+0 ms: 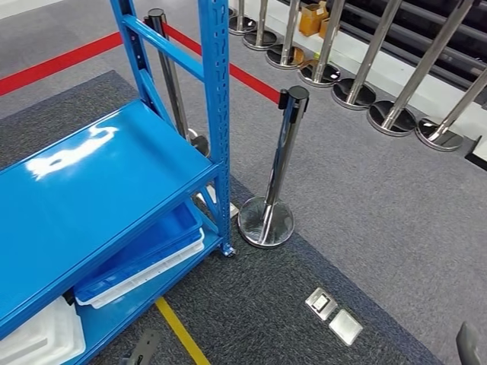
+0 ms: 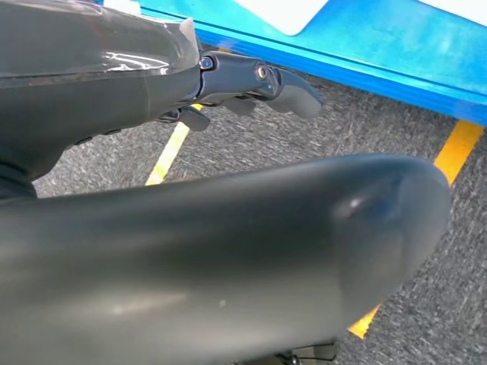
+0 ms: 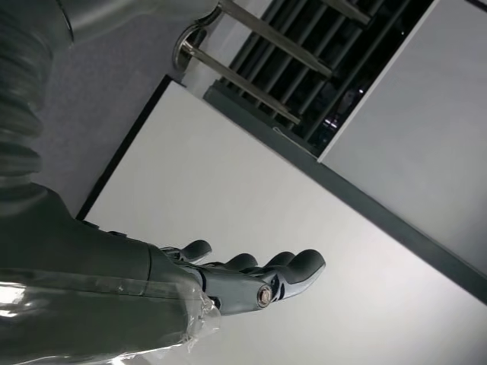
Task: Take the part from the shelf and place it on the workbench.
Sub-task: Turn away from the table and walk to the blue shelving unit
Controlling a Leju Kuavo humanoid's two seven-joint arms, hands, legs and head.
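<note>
Grey carpet floor (image 1: 373, 198) runs under a darker grey carpet mat (image 1: 259, 304), crossed by a yellow floor stripe (image 1: 178, 331). Chrome barrier posts on round bases (image 1: 270, 217) stand near and in a row further back (image 1: 356, 87), linked by red belt. Two square metal floor sockets (image 1: 333, 315) sit in the mat, and brown cardboard boxes (image 1: 313, 17) lie far behind.

Head view looks down from high at the blue metal shelf (image 1: 103, 190); left wrist view shares it (image 2: 367, 46), close to the floor.
</note>
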